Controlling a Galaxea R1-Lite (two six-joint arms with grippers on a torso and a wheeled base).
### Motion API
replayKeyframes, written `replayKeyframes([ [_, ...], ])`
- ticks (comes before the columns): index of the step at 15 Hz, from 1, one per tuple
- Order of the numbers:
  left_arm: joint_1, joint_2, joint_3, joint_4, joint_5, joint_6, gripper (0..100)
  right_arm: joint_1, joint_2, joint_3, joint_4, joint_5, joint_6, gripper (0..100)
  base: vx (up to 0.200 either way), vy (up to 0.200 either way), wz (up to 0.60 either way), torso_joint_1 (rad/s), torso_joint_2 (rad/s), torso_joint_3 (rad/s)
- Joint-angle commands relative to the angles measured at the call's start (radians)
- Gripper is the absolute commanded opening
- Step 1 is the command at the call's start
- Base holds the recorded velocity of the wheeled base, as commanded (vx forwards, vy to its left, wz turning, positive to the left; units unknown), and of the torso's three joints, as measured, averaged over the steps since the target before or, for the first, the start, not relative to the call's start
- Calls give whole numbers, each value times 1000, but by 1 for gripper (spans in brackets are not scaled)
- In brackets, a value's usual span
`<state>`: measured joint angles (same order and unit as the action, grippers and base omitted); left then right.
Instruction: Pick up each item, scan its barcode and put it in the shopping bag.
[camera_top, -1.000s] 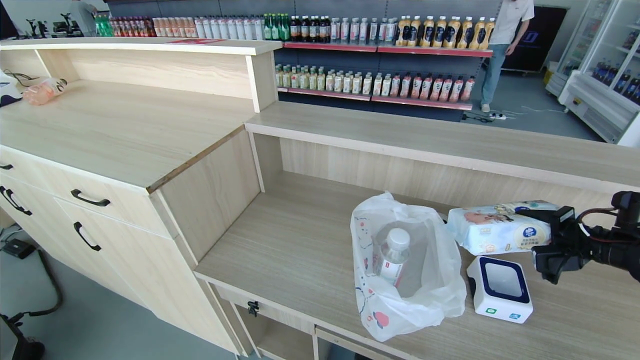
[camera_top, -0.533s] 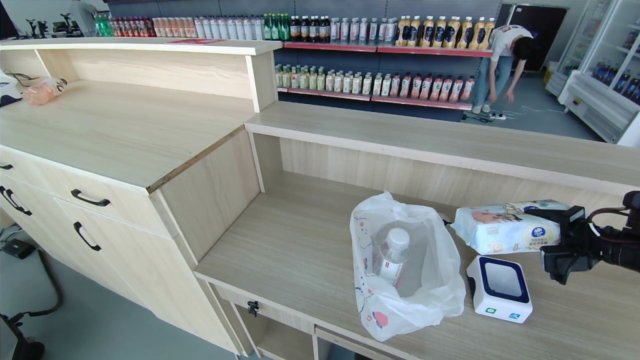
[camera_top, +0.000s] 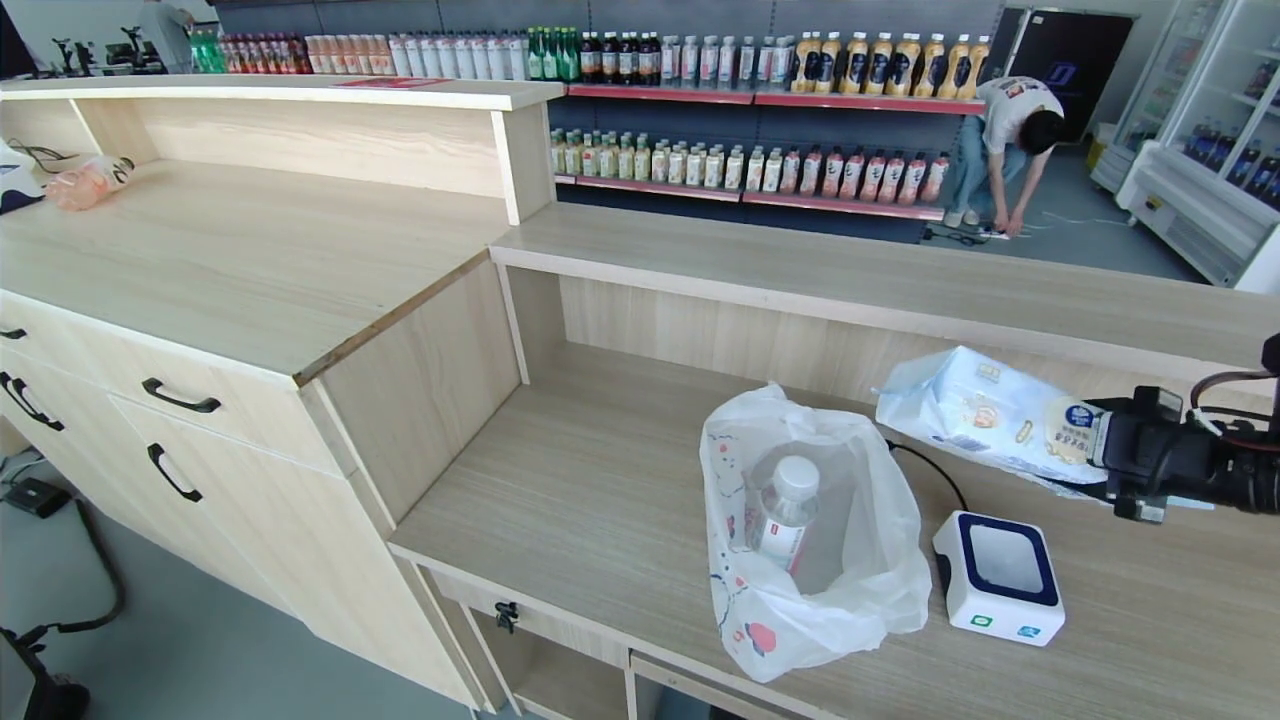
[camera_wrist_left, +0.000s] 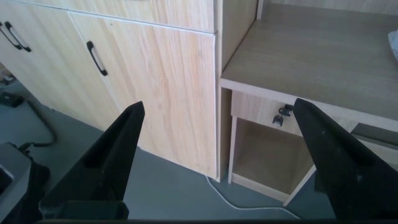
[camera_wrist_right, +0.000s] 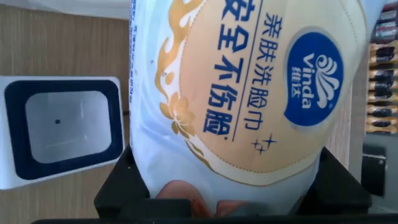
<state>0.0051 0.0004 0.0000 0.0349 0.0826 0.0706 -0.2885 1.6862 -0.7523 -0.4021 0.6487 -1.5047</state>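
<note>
Spanning the scene, a pale wood-grain checkout counter (camera_top: 600, 480) carries everything on its lower right-hand shelf. A translucent white plastic shopping bag (camera_top: 860, 600) printed with small fruit motifs is stood open near the front edge. To its right and farther back, a soft white and pale-blue pack of wipes (camera_top: 985, 415) is held clear of the wood, tilted with its left end higher. A second ago it was already held above the counter just beyond the scanner, so it has been lifted and carried slightly up and back. The pick-up can therefore be judged done and the scan not yet made. The small white box scanner with a dark-blue-rimmed window (camera_top: 1000, 577) sits just right of the bag, its window unobstructed and facing up. A clear plastic water bottle with a white cap (camera_top: 785, 510) is already stood inside the bag. The right gripper (camera_top: 1098, 455) is pinched onto the right end of the pack. The left gripper (camera_wrist_left: 217, 158) is hung low at the near left, by the cupboard fronts, its fingers spread with nothing between them.
</note>
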Motion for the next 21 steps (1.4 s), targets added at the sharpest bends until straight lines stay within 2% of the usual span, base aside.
replayKeyframes([
  [1,1,0,0,0,0,0,100,78,-215,18,154,-11,170,0,0,0,0,0,0,0],
  [4,-1,0,0,0,0,0,100,118,-238,21,204,-44,233,0,0,0,200,1,2,-1],
  [9,1,0,0,0,0,0,100,267,-296,47,198,-256,796,0,0,0,600,4,4,1],
  [11,1,0,0,0,0,0,100,295,-290,59,198,-299,862,0,0,0,0,0,0,0],
  [12,-1,0,0,0,0,0,100,312,-257,90,200,-336,966,0,0,0,0,0,0,0],
  [14,1,0,0,0,0,0,100,308,-207,134,189,-357,1029,0,0,0,0,0,0,0],
  [17,-1,0,0,0,0,0,100,292,-154,179,169,-362,1054,0,0,0,0,0,0,0],
  [21,1,0,0,0,0,0,100,290,-89,194,78,-362,1112,0,0,0,0,0,0,0],
])
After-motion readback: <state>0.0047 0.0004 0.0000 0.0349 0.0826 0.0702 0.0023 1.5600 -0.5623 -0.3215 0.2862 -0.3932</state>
